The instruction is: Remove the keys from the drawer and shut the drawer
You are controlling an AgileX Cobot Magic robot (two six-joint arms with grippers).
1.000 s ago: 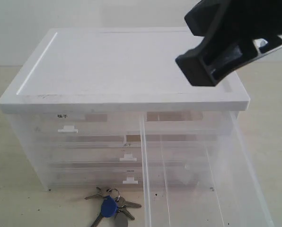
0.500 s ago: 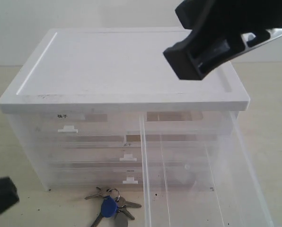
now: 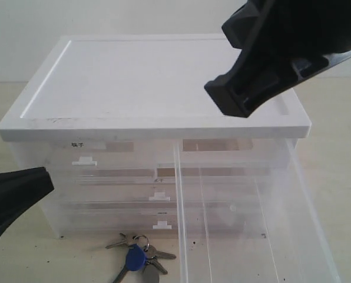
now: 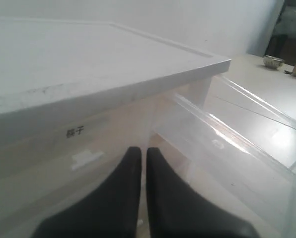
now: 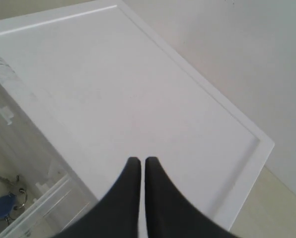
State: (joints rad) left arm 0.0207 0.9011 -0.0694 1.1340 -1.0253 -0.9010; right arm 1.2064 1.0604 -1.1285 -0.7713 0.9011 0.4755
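The keys (image 3: 138, 258) lie on the table in front of the cabinet, blue fob uppermost, just left of the pulled-out drawer (image 3: 246, 236). That translucent drawer sticks far out of the cabinet's right half and looks empty. My left gripper (image 3: 45, 180) comes in low from the left edge, shut and holding nothing, level with the cabinet's front; its fingertips (image 4: 133, 153) face the labelled left drawer. Above the white cabinet top (image 3: 158, 82), my right gripper (image 3: 234, 97) hovers, shut and empty (image 5: 139, 161). The keys (image 5: 6, 202) show small in the right wrist view, and the drawer (image 4: 227, 148) in the left wrist view.
Behind the keys, the cabinet's left half holds a stack of shut translucent drawers with white tab handles (image 3: 84, 160). The top left one carries a dark-printed label (image 4: 75, 133). Small objects (image 4: 273, 61) sit far off on the table.
My left gripper has come into the exterior view from the lower left and risen toward the cabinet front. The right gripper shifted left, then settled slightly lower. Keys and drawer have not moved.
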